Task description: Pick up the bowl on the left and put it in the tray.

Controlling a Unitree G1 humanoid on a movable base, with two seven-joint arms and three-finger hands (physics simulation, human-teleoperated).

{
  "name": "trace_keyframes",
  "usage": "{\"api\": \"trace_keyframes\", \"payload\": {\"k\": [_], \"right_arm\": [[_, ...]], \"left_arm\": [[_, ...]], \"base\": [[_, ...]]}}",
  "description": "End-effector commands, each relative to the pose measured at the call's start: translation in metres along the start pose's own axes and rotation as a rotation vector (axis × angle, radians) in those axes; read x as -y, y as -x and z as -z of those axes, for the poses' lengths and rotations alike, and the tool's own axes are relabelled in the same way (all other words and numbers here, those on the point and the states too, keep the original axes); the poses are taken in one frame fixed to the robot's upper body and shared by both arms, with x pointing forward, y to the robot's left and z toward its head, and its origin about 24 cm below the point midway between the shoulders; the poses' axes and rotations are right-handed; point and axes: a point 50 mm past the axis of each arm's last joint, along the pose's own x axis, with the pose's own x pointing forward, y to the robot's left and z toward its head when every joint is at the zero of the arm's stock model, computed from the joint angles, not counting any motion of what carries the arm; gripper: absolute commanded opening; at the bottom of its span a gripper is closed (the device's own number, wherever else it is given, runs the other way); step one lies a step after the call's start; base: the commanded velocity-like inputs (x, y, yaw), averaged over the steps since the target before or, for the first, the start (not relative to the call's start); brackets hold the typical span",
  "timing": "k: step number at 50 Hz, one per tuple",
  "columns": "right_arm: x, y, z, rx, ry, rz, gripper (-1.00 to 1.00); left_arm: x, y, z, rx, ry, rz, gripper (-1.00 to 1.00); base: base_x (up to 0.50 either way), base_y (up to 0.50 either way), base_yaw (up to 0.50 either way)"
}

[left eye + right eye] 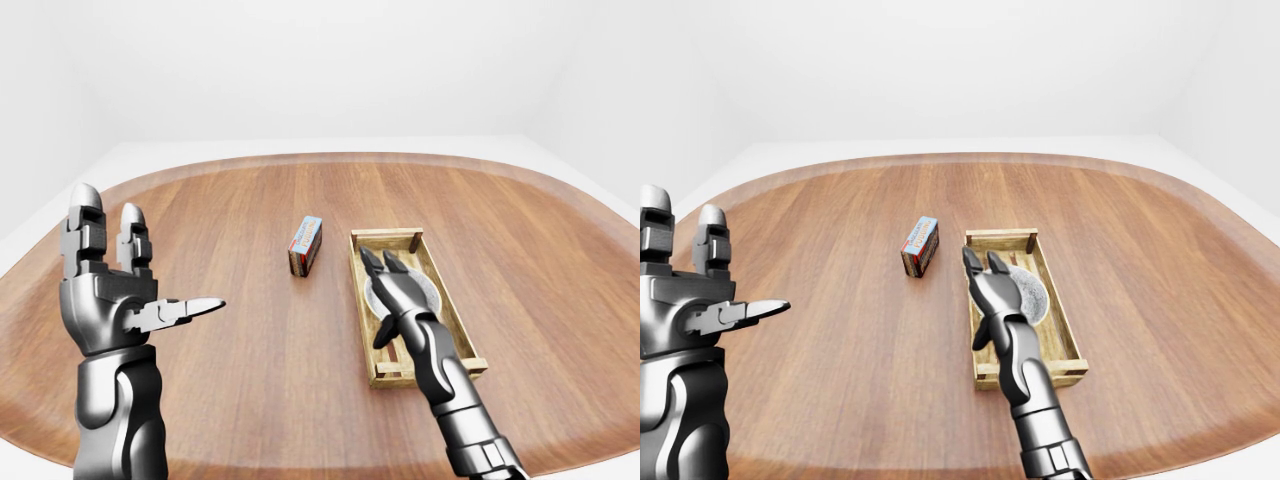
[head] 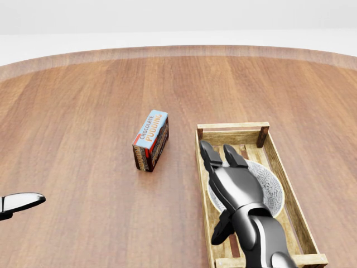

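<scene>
Lying in tray [image 2: 298, 215] — bowl [image 2: 270, 187] (right hand [image 2: 234, 181] above)

a rounded wooden table [image 1: 250, 400] carries a chocolate pudding box [image 2: 151, 139] (lying on its long side), left of the right hand [image 2: 223, 157], and a wooden tray [image 2: 295, 209] directly beneath that hand.
</scene>
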Motion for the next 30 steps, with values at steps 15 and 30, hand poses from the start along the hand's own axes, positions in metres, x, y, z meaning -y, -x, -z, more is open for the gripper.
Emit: {"api": "trace_keyframes", "payload": {"k": [15,30], "right_arm": [[0.061,0.063,-0.092,-0.03,0.412,0.102,1.0],[0.086,0.107,-0.121,0.022,0.417,0.308,1.0]], "left_arm": [[0.0,0.0,-0.001,0.006,0.002,0.002,1.0],[0.001,0.001,-0.001,0.006,0.003,0.004,1.0]], "base": [[0.0,0.0,0.0],[0.0,0.0,0.0]]}}
